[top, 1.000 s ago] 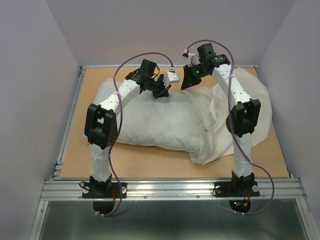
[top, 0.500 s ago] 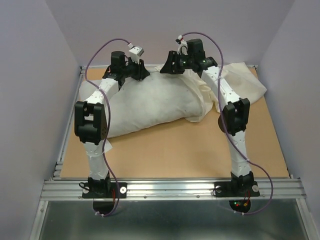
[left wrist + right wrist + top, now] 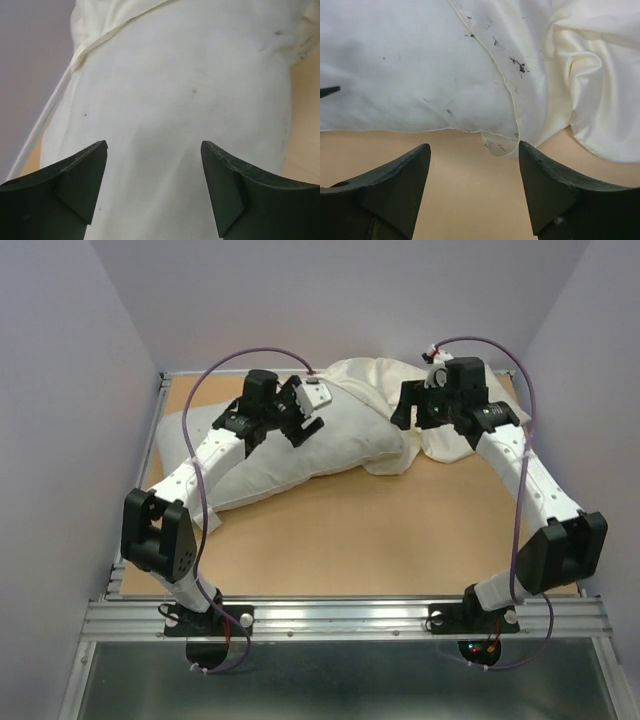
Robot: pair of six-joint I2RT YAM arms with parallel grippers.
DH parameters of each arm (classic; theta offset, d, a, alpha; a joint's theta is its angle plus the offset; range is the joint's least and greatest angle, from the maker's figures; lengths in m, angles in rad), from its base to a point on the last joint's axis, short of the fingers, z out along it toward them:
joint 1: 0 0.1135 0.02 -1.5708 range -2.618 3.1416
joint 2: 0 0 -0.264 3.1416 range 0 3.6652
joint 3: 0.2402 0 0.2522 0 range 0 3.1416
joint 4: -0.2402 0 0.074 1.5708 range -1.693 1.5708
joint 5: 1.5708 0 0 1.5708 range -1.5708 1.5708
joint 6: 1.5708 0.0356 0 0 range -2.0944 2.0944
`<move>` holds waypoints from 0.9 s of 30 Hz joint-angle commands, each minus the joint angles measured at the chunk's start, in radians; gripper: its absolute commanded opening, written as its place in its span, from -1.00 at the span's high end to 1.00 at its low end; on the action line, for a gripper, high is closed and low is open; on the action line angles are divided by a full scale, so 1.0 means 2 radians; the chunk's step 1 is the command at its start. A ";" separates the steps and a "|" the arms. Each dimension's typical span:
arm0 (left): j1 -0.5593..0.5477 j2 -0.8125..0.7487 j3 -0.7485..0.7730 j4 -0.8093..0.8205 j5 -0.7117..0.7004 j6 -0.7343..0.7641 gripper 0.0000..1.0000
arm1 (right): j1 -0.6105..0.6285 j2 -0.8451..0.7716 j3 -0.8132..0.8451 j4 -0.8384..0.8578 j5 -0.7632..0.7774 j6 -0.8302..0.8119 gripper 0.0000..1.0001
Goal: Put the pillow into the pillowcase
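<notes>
From the top camera, the pillow (image 3: pixel 290 465) lies toward the far-left part of the bench (image 3: pixel 380 530). Its long axis runs diagonally, one end pointing to the near-left edge and the other to the far-right corner. It is plump, greyish-white and softly rounded. The pillowcase (image 3: pixel 370 380) is bunched in cream folds at that far-right end and spreads along the far edge. The left gripper (image 3: pixel 298 426) hovers over the pillow's upper middle and the right gripper (image 3: pixel 404 416) hangs beside the bunched cloth; both have their fingers spread and hold nothing. In the left wrist view the left gripper (image 3: pixel 154 147) shows two black wedge-shaped fingers (image 3: pixel 75 175) wide apart, with the pillow (image 3: pixel 190 100) filling the gap below them, smooth and faintly specked. Whether the tips touch it cannot be told. The pillowcase (image 3: pixel 105 15) shows at the upper left behind a folded hem. In the right wrist view the right gripper (image 3: pixel 473 147) is likewise agape above the bare tan bench (image 3: pixel 470 165), clear of the cloth. The pillow (image 3: pixel 395 65) lies beyond, and the hem of the pillowcase (image 3: pixel 590 75), marked with dark smudges, crosses its end, with limp glossy wrinkles piled to the right.
</notes>
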 commanded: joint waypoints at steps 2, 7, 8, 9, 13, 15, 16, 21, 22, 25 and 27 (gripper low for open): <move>-0.062 -0.042 -0.062 -0.002 -0.052 0.118 -0.74 | 0.011 -0.005 -0.076 0.027 0.047 -0.047 -0.41; -0.088 -0.020 -0.061 0.012 -0.076 0.107 -0.75 | 0.011 0.011 -0.126 0.065 0.044 -0.041 -0.39; -0.088 -0.013 -0.057 0.014 -0.083 0.102 -0.75 | 0.011 0.022 -0.130 0.074 0.051 -0.036 -0.39; -0.088 -0.009 -0.056 0.015 -0.089 0.099 -0.76 | 0.011 0.028 -0.134 0.080 0.057 -0.032 -0.38; -0.089 0.004 -0.057 0.022 -0.108 0.096 -0.77 | 0.011 0.056 -0.140 0.110 0.093 -0.019 -0.34; -0.089 0.004 -0.063 0.024 -0.113 0.091 -0.77 | 0.011 0.064 -0.136 0.112 0.099 -0.017 -0.27; -0.089 0.004 -0.066 0.030 -0.117 0.087 -0.77 | 0.011 0.068 -0.134 0.116 0.103 -0.008 -0.15; -0.089 0.033 -0.048 0.032 -0.122 0.060 -0.68 | 0.011 0.088 -0.112 0.120 0.079 -0.011 0.84; -0.089 0.041 -0.041 0.027 -0.123 0.047 -0.65 | 0.011 0.086 -0.109 0.120 0.070 -0.014 0.98; -0.089 0.075 -0.010 0.009 -0.105 0.037 -0.41 | 0.011 0.059 -0.104 0.120 -0.003 -0.014 0.99; -0.089 0.094 0.013 0.007 -0.091 0.025 -0.07 | 0.013 0.041 -0.100 0.120 -0.041 -0.012 0.99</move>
